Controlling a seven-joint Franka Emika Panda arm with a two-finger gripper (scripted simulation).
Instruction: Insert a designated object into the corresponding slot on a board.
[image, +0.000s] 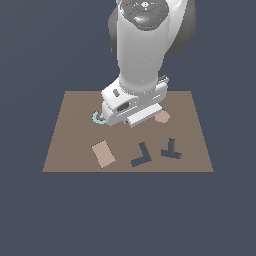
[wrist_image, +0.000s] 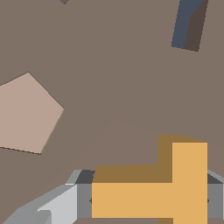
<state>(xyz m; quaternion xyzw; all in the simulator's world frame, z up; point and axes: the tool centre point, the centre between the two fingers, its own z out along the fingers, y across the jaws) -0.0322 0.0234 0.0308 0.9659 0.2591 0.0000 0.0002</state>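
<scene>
The orange T-block (wrist_image: 175, 192) sits between my gripper (wrist_image: 148, 202) fingers, closed on its stem, so I read it as gripped low over the board (image: 75, 110) near the tan pentagon (wrist_image: 26, 113), well apart from the T-shaped slot (image: 171, 151) it must reach.

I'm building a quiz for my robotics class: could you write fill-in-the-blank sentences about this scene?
1. The gripper is shut on an orange block shaped like the letter ____.
2. The board is ____ in colour.
3. The tan piece with five sides lies ____ on the board.

Missing words: T; brown; flat
</scene>
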